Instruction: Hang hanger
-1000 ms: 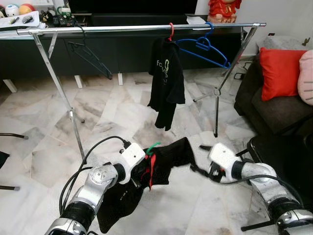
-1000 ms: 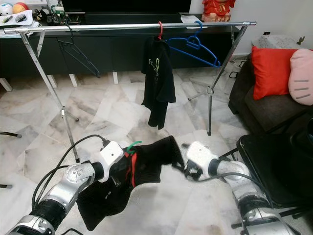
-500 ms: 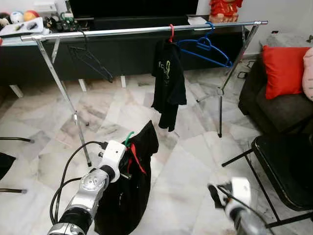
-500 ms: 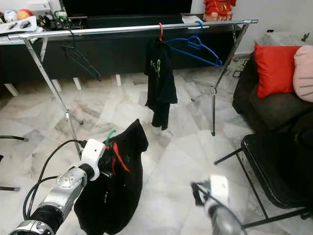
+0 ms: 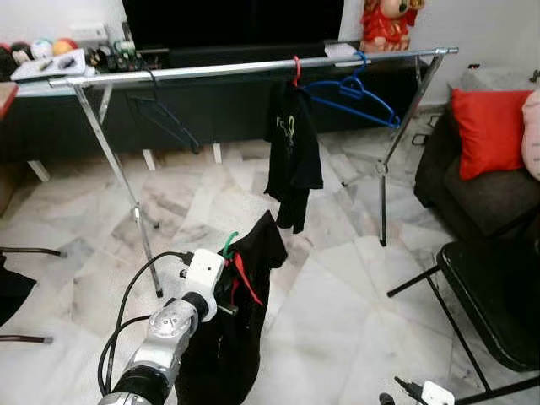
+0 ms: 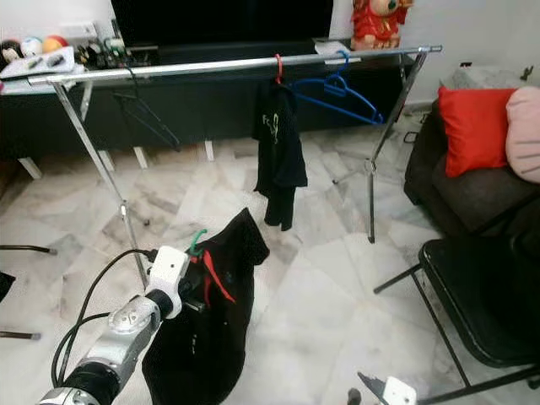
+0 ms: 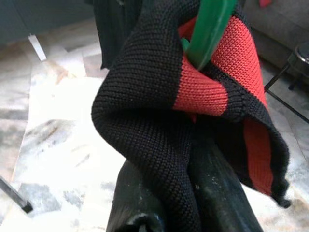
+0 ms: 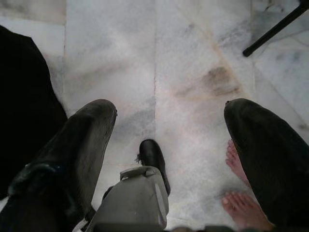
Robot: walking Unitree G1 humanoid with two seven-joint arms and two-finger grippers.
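My left gripper [image 5: 226, 285] is shut on the neck of a green hanger [image 7: 210, 29] that carries a black garment [image 5: 240, 337] with red trim [image 7: 203, 89]. The garment hangs straight down from the hanger, in front of the silver clothes rail [image 5: 211, 69] and below it. In the left wrist view both black fingers [image 7: 137, 203] are pressed into the knitted collar. My right gripper [image 8: 170, 108] hangs low at my right side, open, pointing at the marble floor with nothing between its fingers.
On the rail hang a black T-shirt [image 5: 294, 143] on a red hanger, blue hangers [image 5: 354, 84] and a black hanger [image 5: 164, 114]. A sofa with a red cushion [image 5: 488, 126] and a black chair [image 5: 498, 295] stand at right. A person's bare toes [image 8: 239, 212] are near my right gripper.
My right gripper has let go of the garment and dropped to my side. The garment now hangs down from the left gripper alone, which has risen slightly.
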